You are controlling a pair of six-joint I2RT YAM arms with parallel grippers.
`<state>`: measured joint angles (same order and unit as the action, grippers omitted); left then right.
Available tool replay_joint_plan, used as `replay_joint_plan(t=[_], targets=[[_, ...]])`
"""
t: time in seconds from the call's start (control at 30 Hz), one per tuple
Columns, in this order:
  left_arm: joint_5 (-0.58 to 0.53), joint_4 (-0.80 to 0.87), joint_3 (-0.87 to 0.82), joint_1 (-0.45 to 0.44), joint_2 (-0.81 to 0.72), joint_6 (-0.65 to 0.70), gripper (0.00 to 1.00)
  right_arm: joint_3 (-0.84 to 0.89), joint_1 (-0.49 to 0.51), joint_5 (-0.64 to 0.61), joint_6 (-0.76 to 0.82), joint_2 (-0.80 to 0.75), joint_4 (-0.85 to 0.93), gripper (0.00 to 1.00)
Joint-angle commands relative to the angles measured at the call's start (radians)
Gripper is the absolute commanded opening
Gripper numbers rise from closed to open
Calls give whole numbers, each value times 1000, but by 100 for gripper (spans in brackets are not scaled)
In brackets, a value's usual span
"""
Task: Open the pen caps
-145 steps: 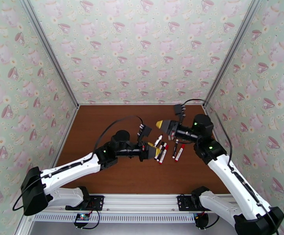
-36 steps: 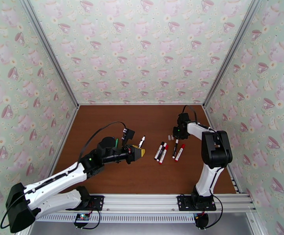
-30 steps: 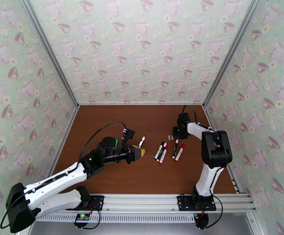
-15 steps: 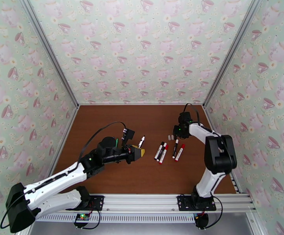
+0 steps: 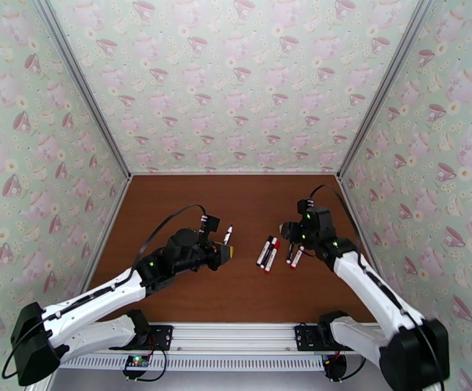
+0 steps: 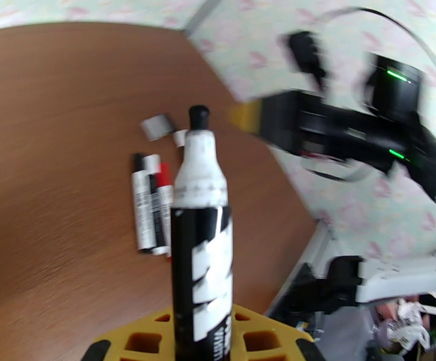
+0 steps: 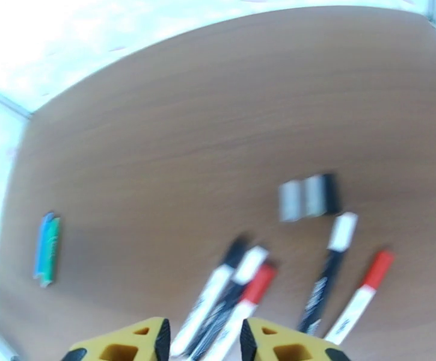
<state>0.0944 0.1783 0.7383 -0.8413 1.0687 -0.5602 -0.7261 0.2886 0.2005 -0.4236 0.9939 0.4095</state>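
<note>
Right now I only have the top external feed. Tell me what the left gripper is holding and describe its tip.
Observer: In the left wrist view, the left gripper is shut on a black-and-white marker. The marker is uncapped and its black nib is bare.
Operator: Check the right gripper's jaws.
Observer: The right wrist view shows the right gripper open, with nothing between its yellow fingers.
Operator: Report what lies apart from the marker row.
Observer: In that same view, a blue pen and a green pen lie side by side on the table. Both are blurred.
</note>
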Motion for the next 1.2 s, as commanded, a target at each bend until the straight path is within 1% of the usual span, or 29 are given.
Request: replay_joint_plan(t=[0.0, 0.1, 0.23, 0.3, 0.37, 0.47, 0.53, 0.77, 1.03, 1.17], targets=[[-155, 150, 49, 26, 41, 13, 5, 67, 16, 164, -64, -70, -26, 46], [-210, 165, 56, 42, 80, 11, 7, 109, 21, 268, -70, -149, -27, 52], [-299, 223, 99, 64, 179, 15, 7, 140, 21, 350, -72, -215, -10, 63], [-345, 246, 122, 72, 235, 22, 7, 152, 21, 392, -81, -245, -4, 71], [-370, 241, 130, 81, 283, 29, 7, 163, 21, 412, -84, -272, 0, 80], [-398, 239, 153, 95, 358, 40, 10, 170, 21, 403, -79, -296, 19, 92], [-430, 238, 172, 99, 405, 54, 11, 171, 21, 400, -78, -302, 23, 99], [-501, 235, 233, 135, 546, 114, 11, 174, 21, 363, -76, -309, 32, 100], [-538, 271, 324, 171, 677, 112, 12, 188, 21, 326, -79, -327, 42, 100], [-546, 298, 362, 183, 734, 111, 15, 182, 21, 320, -74, -322, 48, 100]])
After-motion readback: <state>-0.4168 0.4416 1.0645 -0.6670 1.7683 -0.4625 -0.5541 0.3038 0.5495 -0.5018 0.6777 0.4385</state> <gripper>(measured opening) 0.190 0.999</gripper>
